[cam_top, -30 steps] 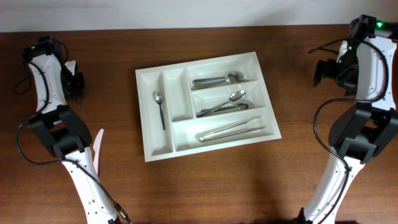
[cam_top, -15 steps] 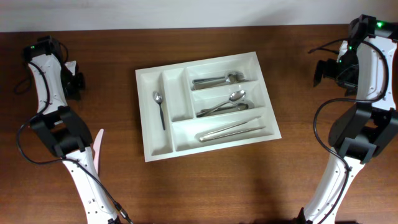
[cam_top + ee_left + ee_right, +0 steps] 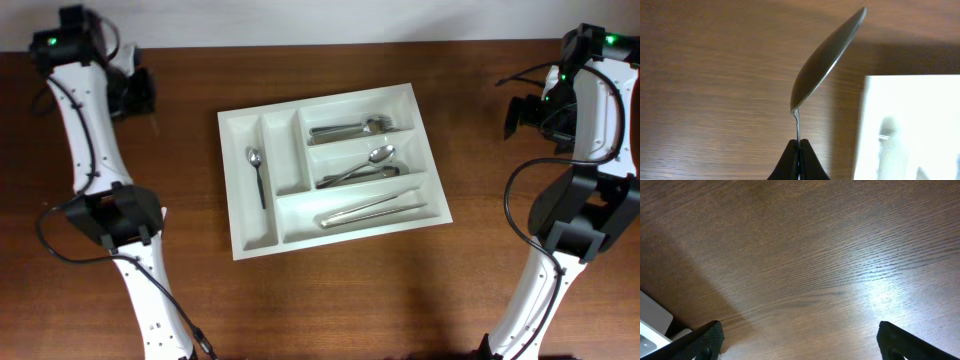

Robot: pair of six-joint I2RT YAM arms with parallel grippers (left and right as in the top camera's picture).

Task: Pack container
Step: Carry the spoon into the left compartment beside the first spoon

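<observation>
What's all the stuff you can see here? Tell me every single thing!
tray: one, white, middle of the table
small spoon: one, silver, the tray's leftmost narrow slot
forks: silver, top long slot, too stacked to count
mixed cutlery: silver, middle long slot, a spoon on top, count unclear
long utensils: silver, bottom long slot, count unclear
held spoon: one, silver, above the table beside the tray
table: one, brown wood
left fingers: black, shut on the held spoon's handle
right fingers: black, open, holding nothing, over bare table
</observation>
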